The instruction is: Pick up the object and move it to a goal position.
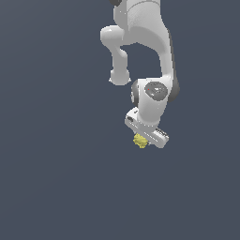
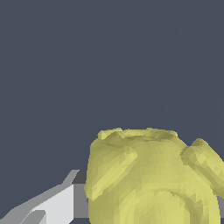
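The white arm (image 1: 140, 42) was seen coming down from the upper edge of the exterior view, bent at a joint, with the wrist pointed downward. The gripper (image 1: 140, 140) was tilted, its body slanted toward the exterior view's right. In the wrist view one pale finger (image 2: 52, 205) was shown pressed beside the object (image 2: 148, 179), which was held.

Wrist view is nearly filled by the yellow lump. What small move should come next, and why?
Probably close the jaws. In the wrist view the object sits right beside a visible finger, and in the exterior view it sits directly under the gripper. Whether the jaws already grip it cannot be told, and no goal marker shows, so confirm the hold before lifting.
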Controlling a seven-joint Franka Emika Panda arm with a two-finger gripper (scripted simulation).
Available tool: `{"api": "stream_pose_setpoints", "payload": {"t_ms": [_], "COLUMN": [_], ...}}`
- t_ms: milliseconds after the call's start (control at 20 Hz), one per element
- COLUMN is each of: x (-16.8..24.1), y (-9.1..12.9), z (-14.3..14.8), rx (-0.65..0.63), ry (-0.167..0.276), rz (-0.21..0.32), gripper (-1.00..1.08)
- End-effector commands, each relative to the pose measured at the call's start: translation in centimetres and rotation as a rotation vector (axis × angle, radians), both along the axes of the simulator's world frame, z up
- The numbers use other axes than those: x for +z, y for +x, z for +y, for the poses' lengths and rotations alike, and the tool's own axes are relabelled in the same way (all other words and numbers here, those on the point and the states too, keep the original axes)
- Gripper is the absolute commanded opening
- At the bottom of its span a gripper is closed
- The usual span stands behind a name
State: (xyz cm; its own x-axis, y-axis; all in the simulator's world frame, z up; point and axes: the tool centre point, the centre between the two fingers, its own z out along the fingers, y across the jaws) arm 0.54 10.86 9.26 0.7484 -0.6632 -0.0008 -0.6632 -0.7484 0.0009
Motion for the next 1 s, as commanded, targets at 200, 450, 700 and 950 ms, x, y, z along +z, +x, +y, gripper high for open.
{"api": "stream_pose_setpoints", "payload": {"t_ms": [200,450,700,950], "x": [4.2,6.9,8.7,9.3], "y": [-3.3,-5.4,-6.6,-6.9], "z": [4.9,8.0,10.1,10.8], "rx": [0.001,0.001,0.001,0.001], "ry": [0.000,0.000,-0.001,-0.001], "rz": [-0.001,-0.001,-0.002,-0.002], "gripper": [-1.00,-1.00,-1.00,-1.00]}}
